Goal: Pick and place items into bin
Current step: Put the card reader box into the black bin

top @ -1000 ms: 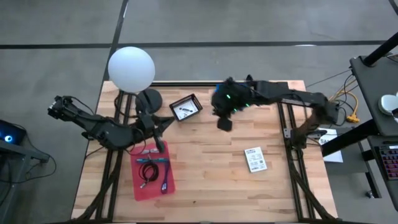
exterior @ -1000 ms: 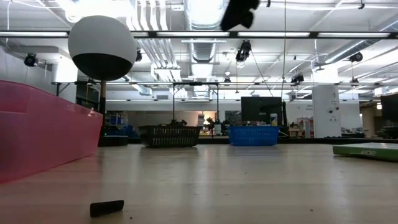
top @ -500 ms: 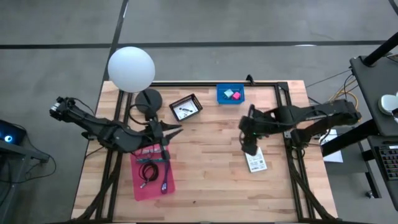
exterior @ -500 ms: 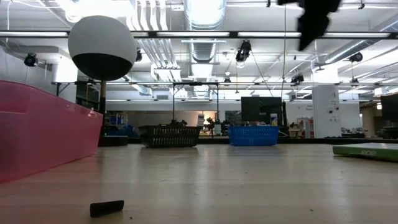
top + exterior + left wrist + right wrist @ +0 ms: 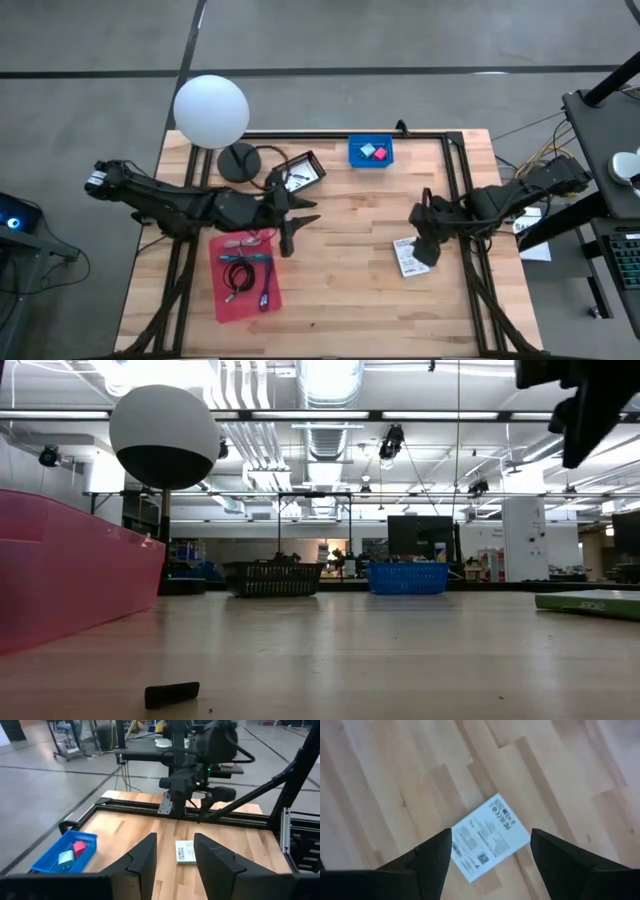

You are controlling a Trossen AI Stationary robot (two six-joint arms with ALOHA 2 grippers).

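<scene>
White printed packet [image 5: 489,837] flat on wooden table [image 5: 340,290], directly below right gripper [image 5: 490,851]; fingers spread wide, empty, straddling packet from above, not touching. Left gripper [image 5: 174,856] open, empty, hanging past far corner of pink bin [image 5: 245,290] holding coiled cables [image 5: 240,275]. Blue basket [image 5: 371,152] with pink cube [image 5: 380,153] and pale teal cube [image 5: 367,150] well beyond both grippers.

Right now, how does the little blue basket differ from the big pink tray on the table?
The small blue mesh basket sits at the table's far edge and holds a pink cube and a pale teal cube. The pink plastic tray is larger, solid-walled, lies near the left arm, and holds coiled cables and a teal pen. Both are open-topped containers.
</scene>
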